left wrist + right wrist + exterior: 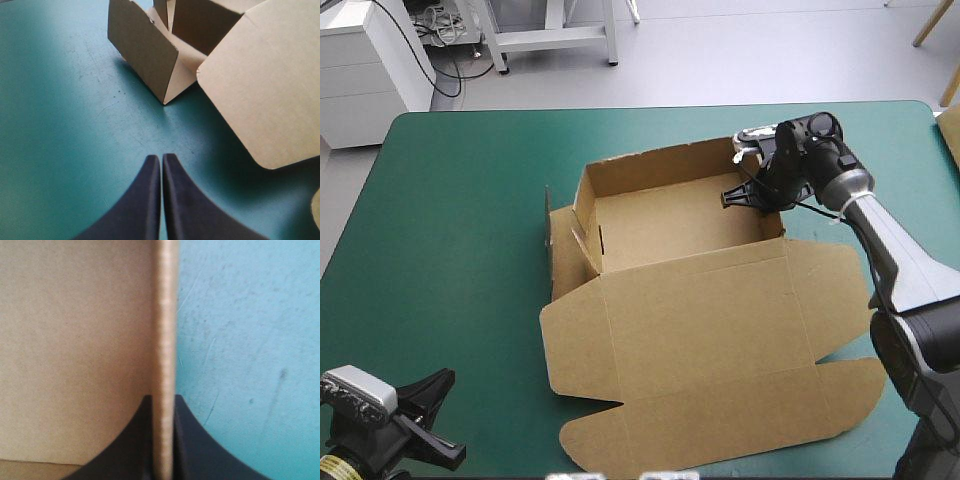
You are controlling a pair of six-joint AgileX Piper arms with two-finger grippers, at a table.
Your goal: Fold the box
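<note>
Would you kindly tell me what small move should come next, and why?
Probably tuck the right wall of the box inward: the right gripper has its jaws shut on that upright wall, while the left gripper sits shut over the teal-green cover.

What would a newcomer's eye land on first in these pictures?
The brown box in the middle of the teal-green table: an open tray with raised walls on the far side, its big lid lying flat toward the near edge. Next, the right tool pinching the tray's right-hand wall, while the left tool sits shut and empty over the table's near left corner.
</note>
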